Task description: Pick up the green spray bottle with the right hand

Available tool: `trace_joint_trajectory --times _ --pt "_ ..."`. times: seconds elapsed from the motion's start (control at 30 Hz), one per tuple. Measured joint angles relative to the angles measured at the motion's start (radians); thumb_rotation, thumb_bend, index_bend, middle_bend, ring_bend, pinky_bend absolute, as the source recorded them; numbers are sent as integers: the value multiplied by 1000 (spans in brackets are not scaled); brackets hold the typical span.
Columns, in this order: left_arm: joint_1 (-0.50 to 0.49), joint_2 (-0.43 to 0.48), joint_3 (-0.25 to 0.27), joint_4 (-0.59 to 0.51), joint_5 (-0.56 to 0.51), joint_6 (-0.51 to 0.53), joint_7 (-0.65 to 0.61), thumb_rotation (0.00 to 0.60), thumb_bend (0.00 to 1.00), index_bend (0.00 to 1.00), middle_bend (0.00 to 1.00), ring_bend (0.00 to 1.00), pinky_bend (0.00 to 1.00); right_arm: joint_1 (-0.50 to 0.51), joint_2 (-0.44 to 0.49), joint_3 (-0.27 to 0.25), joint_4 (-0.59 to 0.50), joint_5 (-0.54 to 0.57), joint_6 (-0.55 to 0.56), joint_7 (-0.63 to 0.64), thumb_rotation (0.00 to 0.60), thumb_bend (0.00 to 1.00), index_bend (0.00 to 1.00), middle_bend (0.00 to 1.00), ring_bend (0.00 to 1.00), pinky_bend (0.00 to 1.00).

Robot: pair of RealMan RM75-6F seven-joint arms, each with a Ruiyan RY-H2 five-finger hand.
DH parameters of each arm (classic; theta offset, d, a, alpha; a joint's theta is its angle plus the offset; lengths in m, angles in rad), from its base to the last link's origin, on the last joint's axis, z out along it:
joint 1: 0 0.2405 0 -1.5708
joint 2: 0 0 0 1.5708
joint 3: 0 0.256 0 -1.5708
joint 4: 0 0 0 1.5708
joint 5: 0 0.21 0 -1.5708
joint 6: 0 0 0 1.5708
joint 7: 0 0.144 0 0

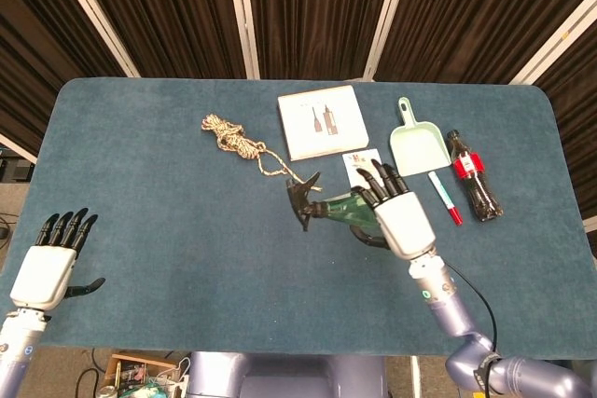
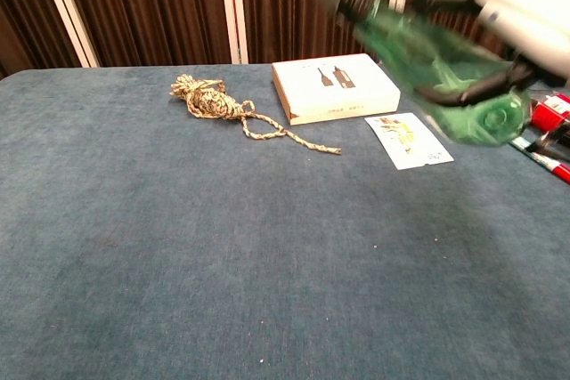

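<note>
The green spray bottle point(image 1: 338, 210) with its black trigger head hangs well above the table, tilted with the nozzle up and to the left. My right hand point(image 1: 399, 216) grips its body, fingers wrapped over the top. In the chest view the green spray bottle point(image 2: 427, 60) fills the upper right, blurred, under my right hand point(image 2: 521, 6). My left hand point(image 1: 48, 263) hovers open at the near left corner, holding nothing.
A coiled rope point(image 1: 235, 140) lies left of a white box point(image 1: 322, 121). A small card point(image 1: 362, 167), a mint dustpan point(image 1: 418, 142), a red-capped marker point(image 1: 444, 197) and a cola bottle point(image 1: 473, 177) lie at the right.
</note>
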Motion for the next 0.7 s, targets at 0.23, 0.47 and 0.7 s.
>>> trace_joint_trajectory --times 0.23,0.47,0.7 --pt "-1 -2 4 0 4 -2 4 600 69 0 0 0 14 -27 45 32 -67 10 55 227 600 584 881 191 0 152" --pt "-2 -5 10 -2 13 -2 10 600 69 0 0 0 13 -74 98 25 -136 65 56 497 600 596 878 174 0 136" --pt "-7 -3 17 -4 22 -10 6 600 69 0 0 0 13 -128 101 16 -141 108 85 712 600 633 862 155 0 94"
